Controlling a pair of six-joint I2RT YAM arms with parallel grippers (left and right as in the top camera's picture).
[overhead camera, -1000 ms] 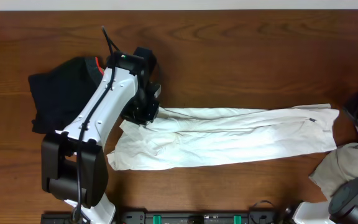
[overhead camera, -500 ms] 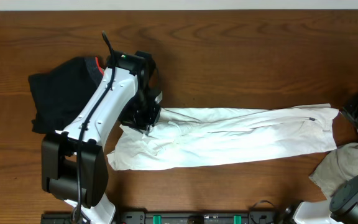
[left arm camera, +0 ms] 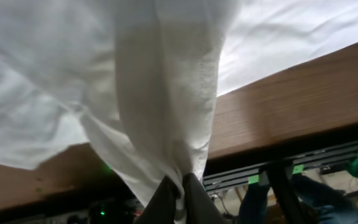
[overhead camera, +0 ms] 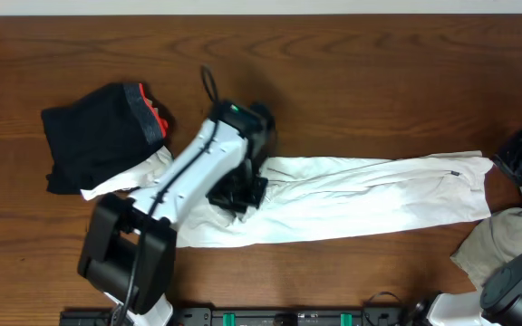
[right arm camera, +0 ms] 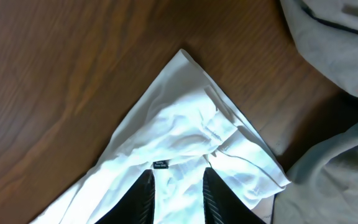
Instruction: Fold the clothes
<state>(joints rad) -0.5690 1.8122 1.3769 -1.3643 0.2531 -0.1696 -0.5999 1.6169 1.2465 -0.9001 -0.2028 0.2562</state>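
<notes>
Between left gripper (left arm camera: pixel 179 190) fingers, white trousers (overhead camera: pixel 370 195) pinched; first fold only begun. Over opposite end, right gripper (right arm camera: pixel 178 179) partly open; grey clothes (right arm camera: pixel 340 50) beside it unfolded.

- No text is legible in any view.
- A small dark tag (right arm camera: pixel 160 165) sits on the white garment (right arm camera: pixel 185 134), near the worktop's right edge; its pale lettering is too small to read.
</notes>
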